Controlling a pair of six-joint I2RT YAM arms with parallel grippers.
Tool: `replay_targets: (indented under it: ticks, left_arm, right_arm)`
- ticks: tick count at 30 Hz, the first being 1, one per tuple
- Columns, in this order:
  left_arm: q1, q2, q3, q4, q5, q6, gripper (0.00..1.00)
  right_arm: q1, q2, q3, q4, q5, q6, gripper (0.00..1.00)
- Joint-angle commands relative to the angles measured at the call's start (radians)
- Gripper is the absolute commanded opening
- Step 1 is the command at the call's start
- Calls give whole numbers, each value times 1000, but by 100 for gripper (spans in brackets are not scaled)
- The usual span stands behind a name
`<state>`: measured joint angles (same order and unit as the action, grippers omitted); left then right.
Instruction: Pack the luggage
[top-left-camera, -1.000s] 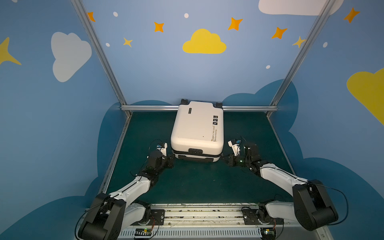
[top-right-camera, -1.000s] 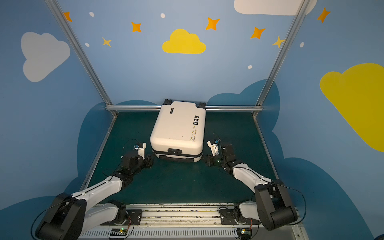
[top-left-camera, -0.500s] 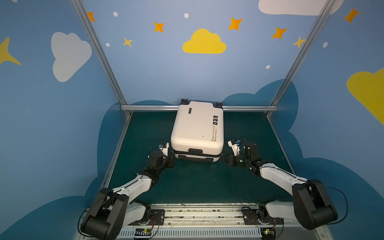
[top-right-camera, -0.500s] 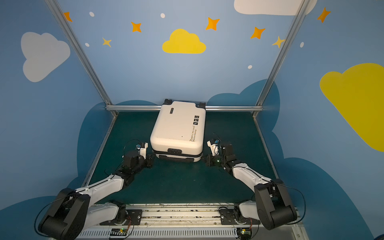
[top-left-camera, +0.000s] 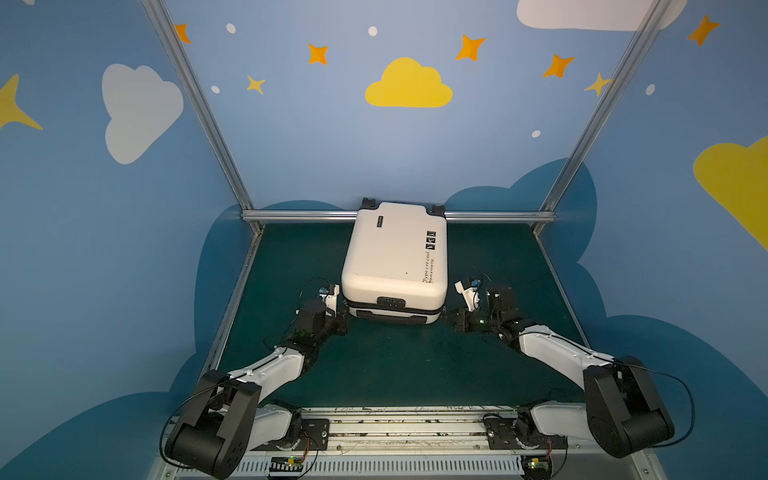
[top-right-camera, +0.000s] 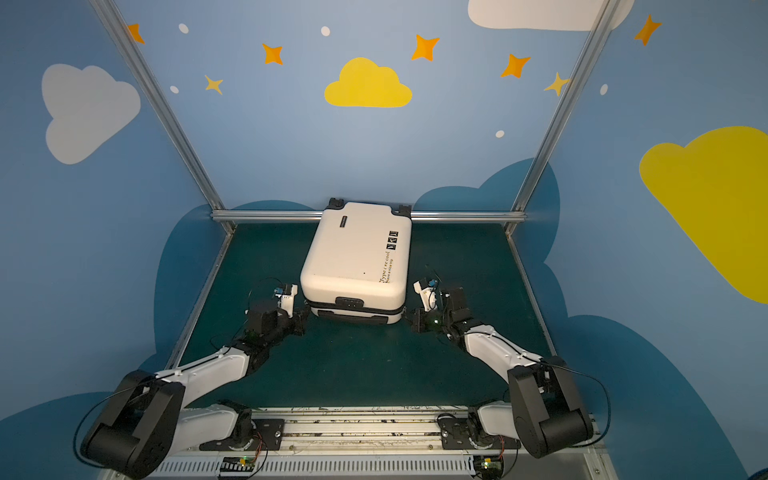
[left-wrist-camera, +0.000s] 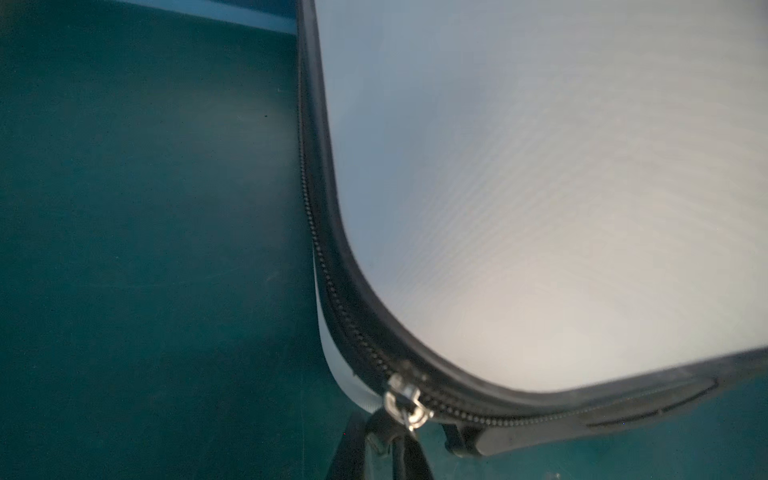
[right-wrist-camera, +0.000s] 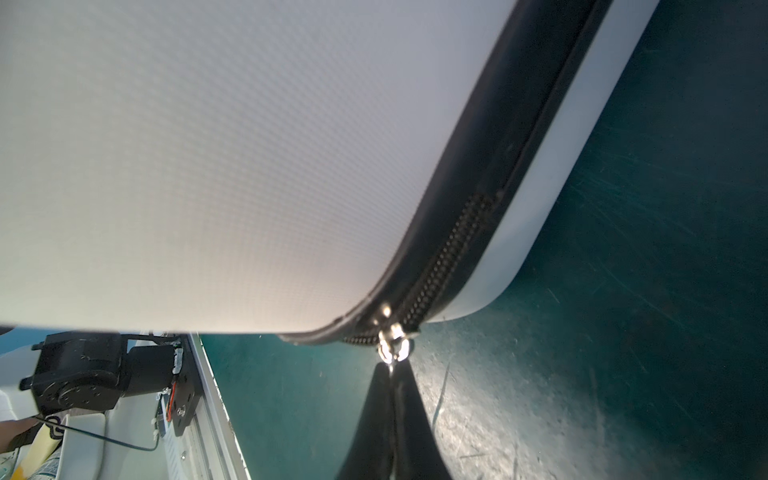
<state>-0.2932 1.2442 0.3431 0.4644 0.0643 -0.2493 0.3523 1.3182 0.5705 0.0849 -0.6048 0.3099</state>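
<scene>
While it lies flat in the middle of the dark green table (top-left-camera: 395, 365), the luggage (top-left-camera: 390, 253) shows in both top views as a small cream-white hard shell with rounded corners. Two black wheels (top-left-camera: 368, 203) sit at its far end against the metal rail (top-left-camera: 299, 215), a black lock (top-left-camera: 390, 301) faces the near end, and black text with three square icons (top-left-camera: 431, 240) runs along its right edge. Its two halves are closed on each other, joined by a black zipper band (left-wrist-camera: 332, 291), so the inside is hidden. At the near left corner of the case, the left gripper (left-wrist-camera: 395, 432) reaches in low over the table, its jaws drawn narrow on the silver left zipper pull (left-wrist-camera: 405, 401). At the near right corner, the right gripper (right-wrist-camera: 390, 374) has its dark fingers pressed together on the right zipper pull (right-wrist-camera: 392, 343), just below the curve of the shell. Each gripper meets the case only at the zipper line.
</scene>
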Motion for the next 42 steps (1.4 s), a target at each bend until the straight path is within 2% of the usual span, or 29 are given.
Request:
replay_targets:
  ticks: [1,6,12,17,30,38,42]
  left_arm:
    - [5,1,27,42,25,10,11]
    - [7,-26,15,31,15,5,3]
    - [6,-93,-19,17,12,-15,3]
    - [2,-140,-42,1,61,-16,3]
    - [-25,-141,-45,-12,103,-19,3]
    - [-59,-120,-26,-11,119,-22,3]
    - [-82,-130,-25,-24,106,-25,3]
  right_arm:
    - [9,15,2,-104,-22,-11,0]
    - [8,0,-1,-113,-19,-13,0]
    - [10,-15,-2,-120,-24,-13,0]
    - [30,-25,-8,-128,-23,-13,0]
    - [182,-131,-71,-133,46,39,0]
    - [319,-58,-22,-30,143,105,0]
    - [341,-44,-11,-5,185,127,0]
